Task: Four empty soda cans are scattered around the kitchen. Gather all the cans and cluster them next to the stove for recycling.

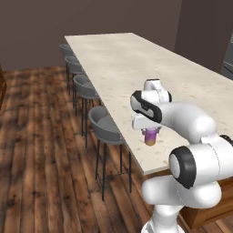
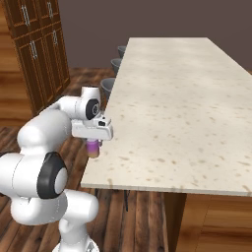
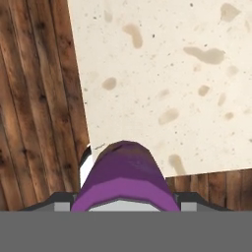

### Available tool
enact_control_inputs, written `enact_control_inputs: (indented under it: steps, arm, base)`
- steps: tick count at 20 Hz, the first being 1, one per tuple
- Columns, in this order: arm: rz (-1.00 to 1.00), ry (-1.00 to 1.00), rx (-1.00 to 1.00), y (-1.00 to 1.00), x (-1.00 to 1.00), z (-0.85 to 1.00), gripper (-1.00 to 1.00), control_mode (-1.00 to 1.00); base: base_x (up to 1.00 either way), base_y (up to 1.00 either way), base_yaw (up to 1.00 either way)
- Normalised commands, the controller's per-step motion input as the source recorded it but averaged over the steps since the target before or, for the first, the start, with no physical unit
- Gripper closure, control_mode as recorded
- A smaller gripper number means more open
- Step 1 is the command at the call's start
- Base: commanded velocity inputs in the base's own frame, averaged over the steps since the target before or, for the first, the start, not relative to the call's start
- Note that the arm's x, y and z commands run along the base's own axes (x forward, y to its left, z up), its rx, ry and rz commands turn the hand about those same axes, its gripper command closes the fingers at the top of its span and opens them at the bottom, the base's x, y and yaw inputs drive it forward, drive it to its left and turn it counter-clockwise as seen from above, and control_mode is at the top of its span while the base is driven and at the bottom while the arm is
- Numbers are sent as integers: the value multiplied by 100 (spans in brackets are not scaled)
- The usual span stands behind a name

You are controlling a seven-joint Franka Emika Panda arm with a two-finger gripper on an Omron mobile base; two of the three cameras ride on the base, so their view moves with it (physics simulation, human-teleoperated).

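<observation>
A purple soda can [image 1: 151, 135] with a pale orange lower band hangs upright under my hand, with my gripper [image 1: 151, 132] shut on it. It is held in the air by the near left corner of the long pale stone counter [image 1: 136, 63]. From the right side, the can [image 2: 93, 148] and gripper [image 2: 93, 143] sit at the counter's left edge [image 2: 106, 147]. Looking down the hand, the purple can [image 3: 125, 172] rises between my dark fingertips [image 3: 59, 203], with the counter corner [image 3: 162, 74] below it. The stove is out of view.
Grey bar stools [image 1: 105, 125] line the counter's left side. Tall dark wooden cabinets [image 2: 37, 54] stand at the left. Plank floor [image 1: 41, 150] spreads open to the left of the stools. A dark wall closes the far end.
</observation>
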Motion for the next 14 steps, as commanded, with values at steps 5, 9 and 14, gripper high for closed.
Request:
enact_control_inputs:
  steps: [5,9,14]
  arm:
    - [0,0,0,-1,-31,8,100,-100]
    - [0,0,0,-2,-29,2,100,-100]
    - [0,0,0,-3,-27,1,100,-100]
  base:
    - [0,0,0]
    - [0,0,0]
    - [0,0,0]
